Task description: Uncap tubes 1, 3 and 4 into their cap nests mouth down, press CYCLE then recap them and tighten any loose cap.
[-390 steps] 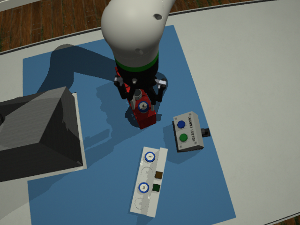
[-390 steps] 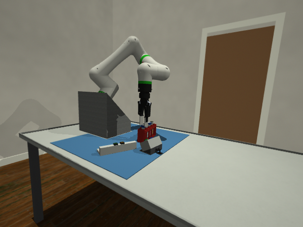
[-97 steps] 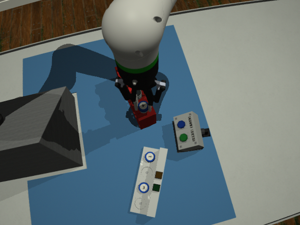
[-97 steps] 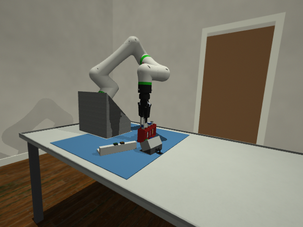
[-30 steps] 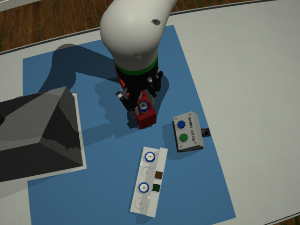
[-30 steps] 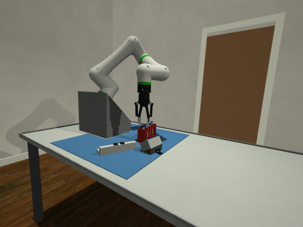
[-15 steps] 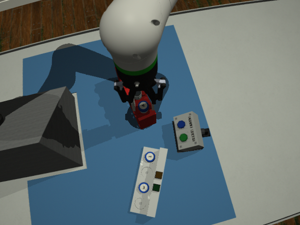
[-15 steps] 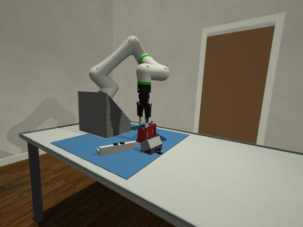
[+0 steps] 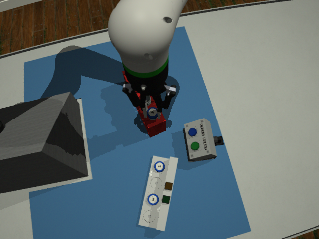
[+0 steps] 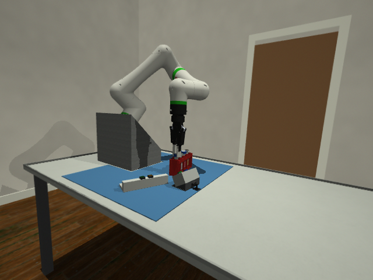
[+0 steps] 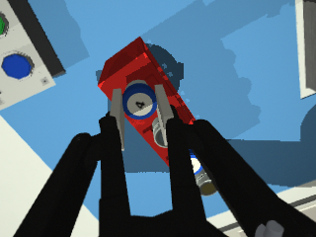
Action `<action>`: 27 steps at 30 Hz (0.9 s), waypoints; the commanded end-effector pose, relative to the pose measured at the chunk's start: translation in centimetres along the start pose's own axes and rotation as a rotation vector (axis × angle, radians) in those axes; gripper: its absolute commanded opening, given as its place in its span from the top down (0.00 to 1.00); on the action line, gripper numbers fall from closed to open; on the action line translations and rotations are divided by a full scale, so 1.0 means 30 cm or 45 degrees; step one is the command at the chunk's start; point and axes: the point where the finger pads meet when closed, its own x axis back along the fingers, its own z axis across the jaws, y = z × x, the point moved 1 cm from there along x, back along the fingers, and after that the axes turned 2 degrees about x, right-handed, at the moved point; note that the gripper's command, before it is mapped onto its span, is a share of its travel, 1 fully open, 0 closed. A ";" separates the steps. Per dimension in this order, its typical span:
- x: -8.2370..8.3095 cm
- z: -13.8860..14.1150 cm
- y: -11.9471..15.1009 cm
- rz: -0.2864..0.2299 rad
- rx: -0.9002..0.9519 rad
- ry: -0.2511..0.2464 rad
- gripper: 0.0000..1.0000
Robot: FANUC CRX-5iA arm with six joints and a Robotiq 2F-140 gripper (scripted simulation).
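The red decapping station (image 9: 152, 120) stands on the blue mat. My gripper (image 9: 152, 111) points straight down over its near end. The fingers are shut on cap 4 (image 11: 139, 101), a blue cap with a white dot marked 4, which sits on top of tube 4. Beside it in the wrist view tube 3 (image 11: 160, 129) stands open, and the capped tube 2 (image 11: 196, 163) follows. The cap tray (image 9: 157, 192) holds cap 1 (image 9: 159, 166) and cap 3 (image 9: 153, 198) in their nests. Nest 2 (image 9: 156, 182) and nest 4 (image 9: 149, 215) are empty. The amber lamp (image 9: 168, 185) and the green lamp (image 9: 166, 199) look dark.
The key desk (image 9: 200, 140) with the blue CYCLE key (image 9: 192, 132) and the green READY key (image 9: 195, 146) stands right of the station. The grey arm pedestal (image 9: 38, 139) fills the left side. The desk's keys also show in the wrist view (image 11: 16, 65).
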 end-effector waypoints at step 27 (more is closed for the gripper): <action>0.002 0.000 0.000 0.000 1.082 0.000 1.00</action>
